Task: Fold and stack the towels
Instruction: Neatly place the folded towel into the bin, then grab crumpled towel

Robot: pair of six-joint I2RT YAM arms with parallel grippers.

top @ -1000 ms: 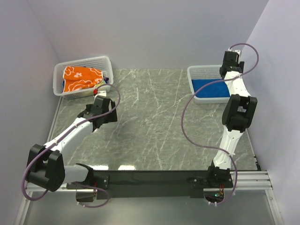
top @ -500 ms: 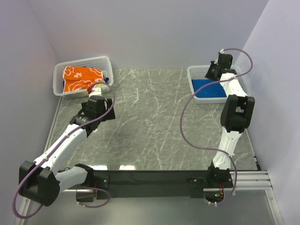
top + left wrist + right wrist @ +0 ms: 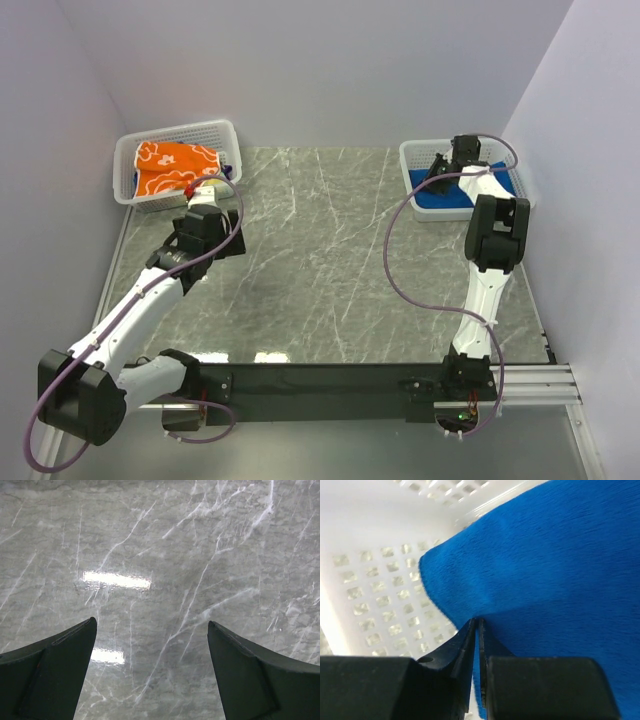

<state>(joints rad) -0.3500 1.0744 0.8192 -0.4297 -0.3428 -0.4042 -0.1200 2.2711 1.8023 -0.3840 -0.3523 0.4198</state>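
An orange towel (image 3: 175,165) with white flower outlines lies bunched in the white mesh basket (image 3: 128,190) at the back left. A royal blue towel (image 3: 450,195) lies in the white mesh basket (image 3: 415,155) at the back right. My right gripper (image 3: 440,172) is down inside that basket. In the right wrist view it (image 3: 476,621) is shut on a pinched fold at the blue towel's (image 3: 545,555) edge, above the basket's mesh floor (image 3: 375,590). My left gripper (image 3: 207,192) hovers just in front of the left basket. It (image 3: 151,621) is open over bare marble (image 3: 150,540).
The grey marble table (image 3: 330,250) lies between the two baskets. Lilac walls close in the back and both sides. A purple cable loops off each arm. The right basket sits tight against the right wall.
The right gripper dropped into the right basket and shut on the blue towel's edge. The left arm rose a little in front of the left basket, then stayed nearly still.
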